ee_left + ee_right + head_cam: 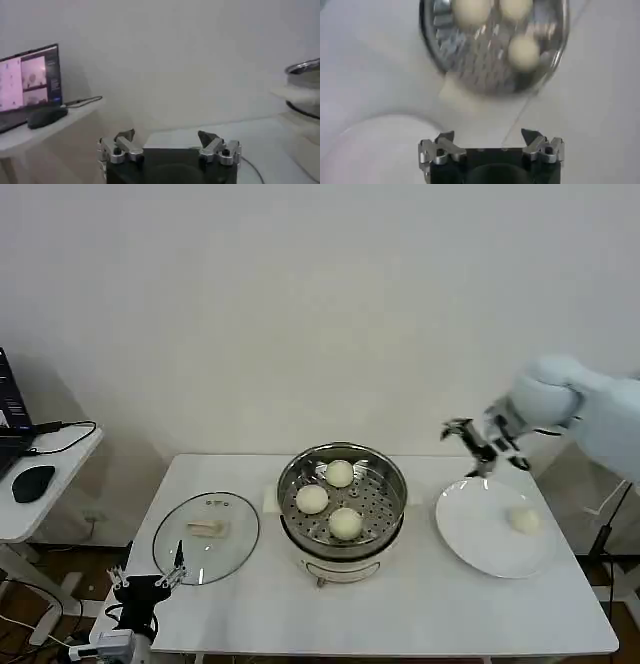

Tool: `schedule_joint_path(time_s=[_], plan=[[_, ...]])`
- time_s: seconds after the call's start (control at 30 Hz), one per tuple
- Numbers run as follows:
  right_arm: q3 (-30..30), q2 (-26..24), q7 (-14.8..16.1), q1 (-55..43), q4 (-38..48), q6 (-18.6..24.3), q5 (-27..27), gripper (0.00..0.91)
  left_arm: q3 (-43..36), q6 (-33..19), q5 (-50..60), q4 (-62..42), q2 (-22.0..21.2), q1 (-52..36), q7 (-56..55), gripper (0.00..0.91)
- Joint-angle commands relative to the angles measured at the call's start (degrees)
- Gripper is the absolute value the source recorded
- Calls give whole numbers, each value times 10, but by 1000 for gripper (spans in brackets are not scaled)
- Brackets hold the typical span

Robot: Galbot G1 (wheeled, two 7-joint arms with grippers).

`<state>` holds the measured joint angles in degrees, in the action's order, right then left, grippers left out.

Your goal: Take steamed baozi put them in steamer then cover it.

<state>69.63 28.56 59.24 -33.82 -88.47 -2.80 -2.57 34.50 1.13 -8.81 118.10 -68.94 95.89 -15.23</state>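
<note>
Right gripper (467, 446): fingers apart, holding nothing, raised above the far edge of the white plate (470, 534). The plate carries one steamed baozi (524, 520) on its right side. To the plate's left stands the steamer (294, 484), uncovered, with three baozi (312, 499) on its perforated tray. The cover (236, 529) lies flat on the table (420, 614) left of the steamer. Left gripper (148, 577): fingers apart, empty, parked at the table's near-left corner beside the cover.

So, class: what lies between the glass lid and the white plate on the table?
In the head view, the steamer sits between the glass lid and the white plate, holding three baozi.
</note>
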Motion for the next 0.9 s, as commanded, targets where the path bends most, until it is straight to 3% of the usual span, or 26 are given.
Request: schedule_joint_path(time_s=[0.03, 0.1, 0.13, 0.23, 0.33, 0.9], plan=[[-216, -162, -16, 231, 37, 21, -73, 907, -2, -3, 2, 1, 10, -3, 0, 907], [-274, -160, -18, 299, 56, 28, -85, 907, -4, -4, 5, 1, 9, -1, 1, 907], [-334, -154, -20, 374, 73, 34, -98, 907, -4, -4, 6, 2, 8, 0, 0, 907], [-448, -129, -27, 475, 121, 51, -127, 907, -4, -4, 9, 6, 6, 3, 0, 907], [-483, -94, -31, 510, 161, 60, -140, 907, -2, -3, 11, 10, 4, 9, -1, 907], [-462, 48, -36, 460, 339, 67, -186, 907, 10, -7, 15, 4, -10, 27, -1, 907]])
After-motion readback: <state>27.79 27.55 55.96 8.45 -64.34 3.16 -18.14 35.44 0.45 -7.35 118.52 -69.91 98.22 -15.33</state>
